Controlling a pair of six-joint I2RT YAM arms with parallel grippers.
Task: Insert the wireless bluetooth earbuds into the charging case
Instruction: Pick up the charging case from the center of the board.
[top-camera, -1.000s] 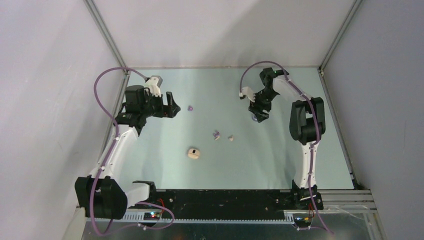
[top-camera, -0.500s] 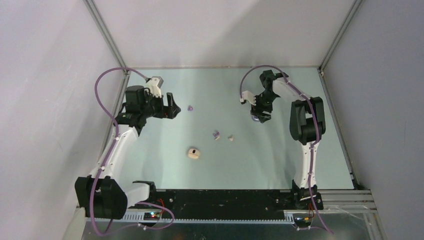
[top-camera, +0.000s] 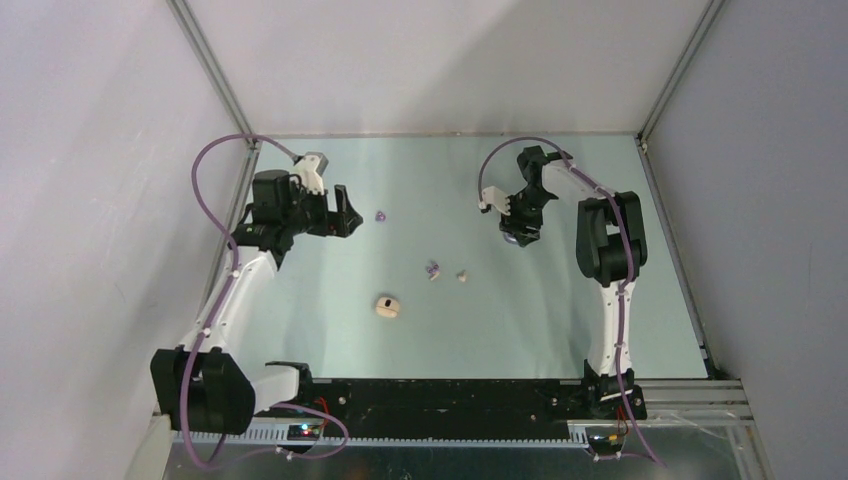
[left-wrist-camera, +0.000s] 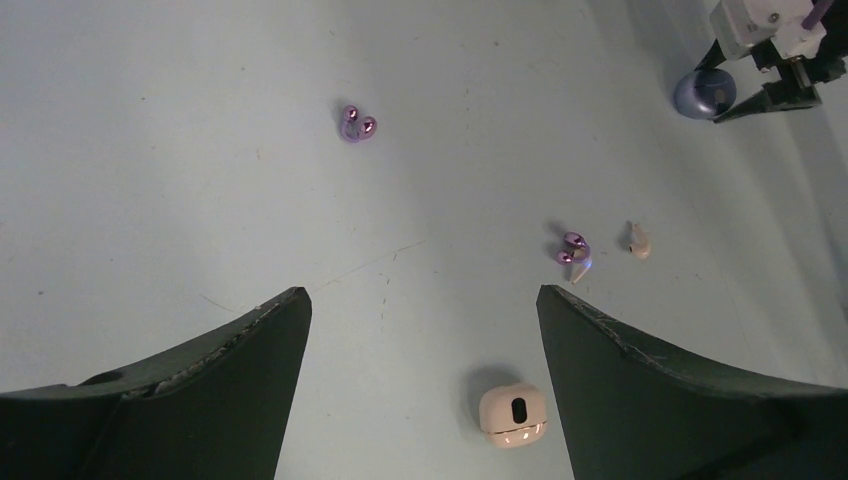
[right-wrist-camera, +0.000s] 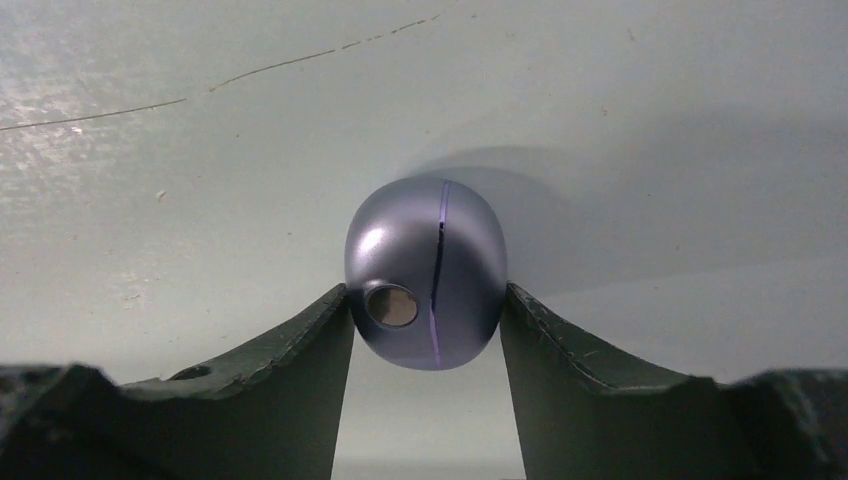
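Note:
My right gripper is shut on a closed purple charging case resting on the table at the back right; both fingers press its sides. The case also shows in the left wrist view. My left gripper hangs open and empty above the table at the back left. One purple earbud lies just right of it. Another purple earbud and a cream earbud lie mid-table. A closed cream charging case sits nearer the front.
The pale green table is fenced by grey walls with metal frame posts at the back corners. A black rail with the arm bases runs along the near edge.
My right wrist has turned and shifted slightly over the purple case, with the fingers settling against its sides. The left arm has barely moved.

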